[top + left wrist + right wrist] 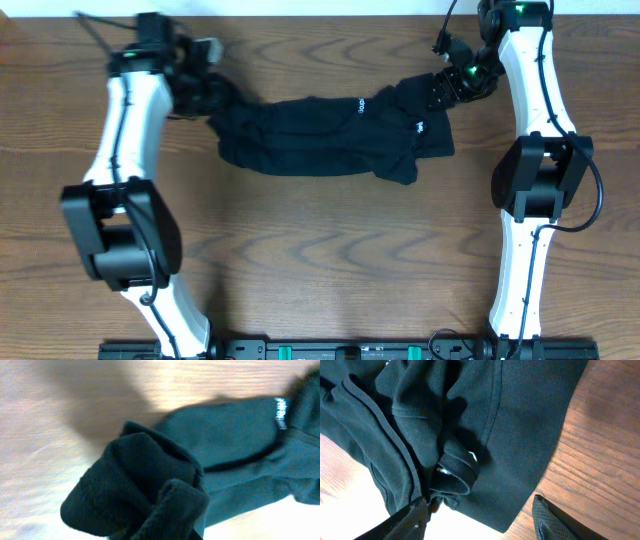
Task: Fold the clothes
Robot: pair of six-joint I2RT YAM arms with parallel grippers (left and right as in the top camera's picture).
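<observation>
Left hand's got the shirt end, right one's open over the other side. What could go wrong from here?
1. The shirt lies roped and bunched between the arms, so folding now would likely lock in creases.
2. The right hand stands open over layered hems; closing there may catch only one layer, or several.
3. The left hand grips a thin pinch; a pull could drag the whole shirt across the table.
</observation>
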